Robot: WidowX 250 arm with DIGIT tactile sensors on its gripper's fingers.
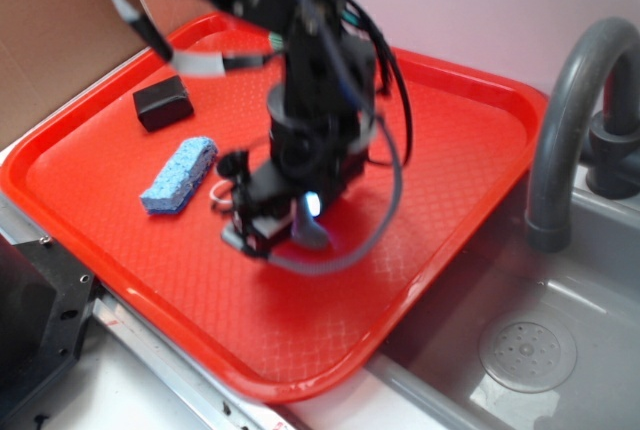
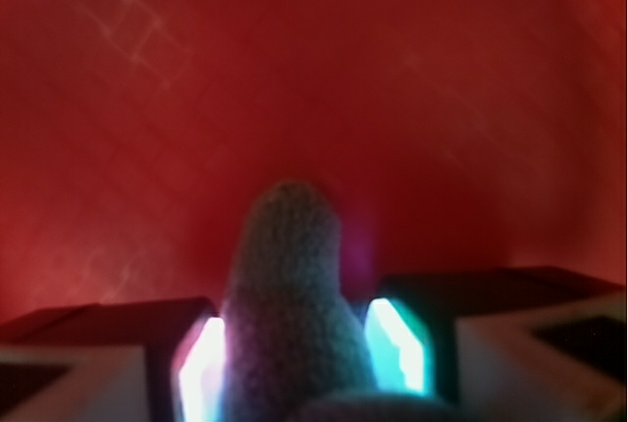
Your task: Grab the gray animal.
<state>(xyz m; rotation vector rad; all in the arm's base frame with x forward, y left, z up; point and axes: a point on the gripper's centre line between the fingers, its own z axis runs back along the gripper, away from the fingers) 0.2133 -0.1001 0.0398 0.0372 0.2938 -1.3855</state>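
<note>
A fuzzy gray limb of the gray animal sticks up between my two lit fingers in the wrist view. My gripper is shut on it, with both pads pressing its sides. In the exterior view the gripper is low over the red tray. The arm hides most of the gray animal; only a gray end pokes out to the right of the fingers. Its white ring shows on the left.
A blue sponge lies just left of the gripper, and a black block sits further back left. To the right of the tray are a gray faucet and a sink with a drain.
</note>
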